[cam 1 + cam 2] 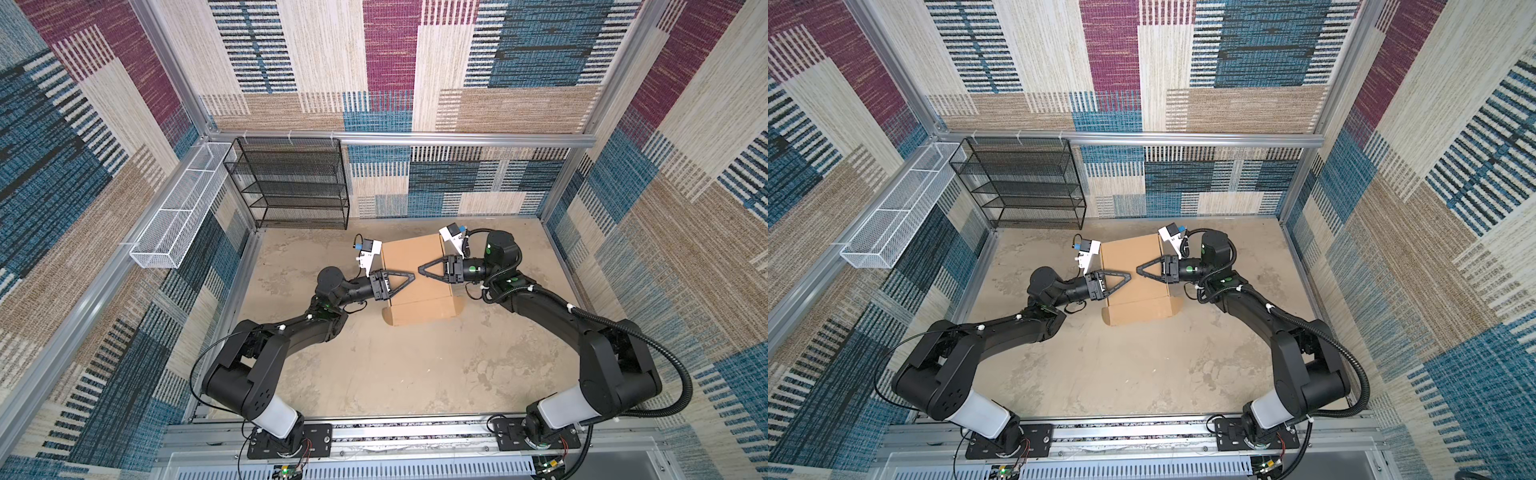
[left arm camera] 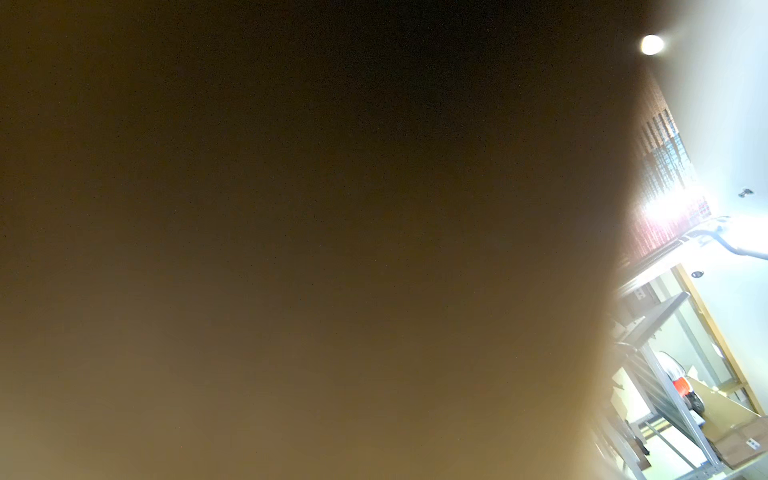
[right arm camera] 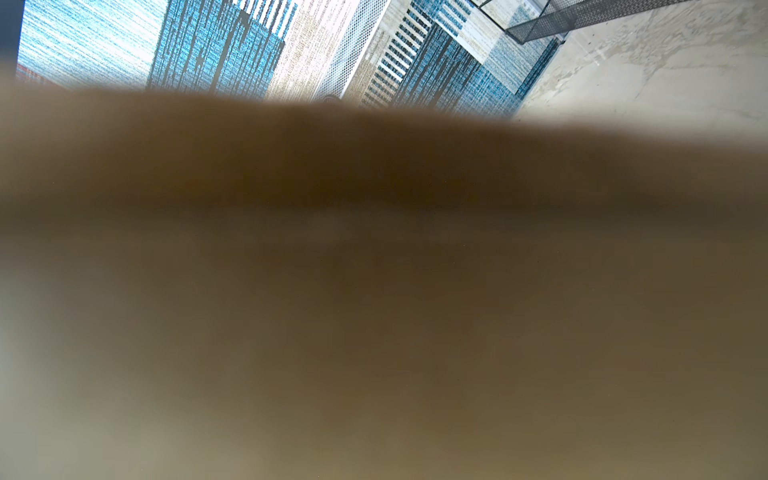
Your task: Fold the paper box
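Brown corrugated cardboard, the paper box (image 1: pixel 410 252) stands as a fairly tall box toward the back of the table (image 1: pixel 374 365), light and stiff across its panels yet likely to crease under a hard pinch. The left gripper (image 1: pixel 411 277) reaches over its top from one side with jaws spread wide, the right gripper (image 1: pixel 423 269) from the other, edge-on, so I cannot tell how its jaws stand. I would take hold at the near flap (image 1: pixel 419 313), close to its fold line.

Top views overhead (same scene); wrist views pressed against paper box (image 2: pixel 291 249).
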### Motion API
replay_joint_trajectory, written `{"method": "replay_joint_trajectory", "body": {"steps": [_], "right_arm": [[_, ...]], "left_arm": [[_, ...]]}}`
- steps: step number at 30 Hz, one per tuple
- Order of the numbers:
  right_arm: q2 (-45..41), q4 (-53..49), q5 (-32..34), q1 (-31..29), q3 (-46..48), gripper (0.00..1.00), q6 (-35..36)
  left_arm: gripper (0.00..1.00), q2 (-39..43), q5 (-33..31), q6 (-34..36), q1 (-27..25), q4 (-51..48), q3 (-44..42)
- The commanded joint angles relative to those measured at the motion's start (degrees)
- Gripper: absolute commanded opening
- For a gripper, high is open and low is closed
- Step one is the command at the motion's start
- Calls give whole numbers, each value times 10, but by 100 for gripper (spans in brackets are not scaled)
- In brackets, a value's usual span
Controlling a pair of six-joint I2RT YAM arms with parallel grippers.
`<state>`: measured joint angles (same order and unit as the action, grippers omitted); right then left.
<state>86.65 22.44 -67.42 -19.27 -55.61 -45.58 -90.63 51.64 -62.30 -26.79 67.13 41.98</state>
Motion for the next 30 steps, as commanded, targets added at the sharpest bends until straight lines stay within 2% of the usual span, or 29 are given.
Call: {"method": "replay_joint_trajectory", "body": {"steps": [1,3,5,10,13,18,24,27,30], "right_arm": [[-1,8,-9,-4,-6,48,6],[0,8,-9,-5,-7,48,7],[1,5,-8,-6,-8,48,8],[0,-3,-6,-8,-14,48,13],[-1,-10,-5,-8,-18,48,17],[3,-13,-3,-9,-20,48,17],[6,-18,1,-14,-22,49,20],[7,-27,8,-15,-25,53,25],[5,-32,11,-15,-23,61,29]], "left_arm": [[97,-4,27,-10,-5,21,8],[87,-9,29,-15,-5,27,11],[73,-17,33,-26,-5,40,15],[56,-30,36,-40,-6,59,21],[55,-29,38,-41,-6,59,20],[43,-29,37,-42,-6,61,20],[45,-26,37,-48,-6,64,22],[44,-26,35,-50,-6,65,22],[39,-27,31,-53,-5,67,21]]}}
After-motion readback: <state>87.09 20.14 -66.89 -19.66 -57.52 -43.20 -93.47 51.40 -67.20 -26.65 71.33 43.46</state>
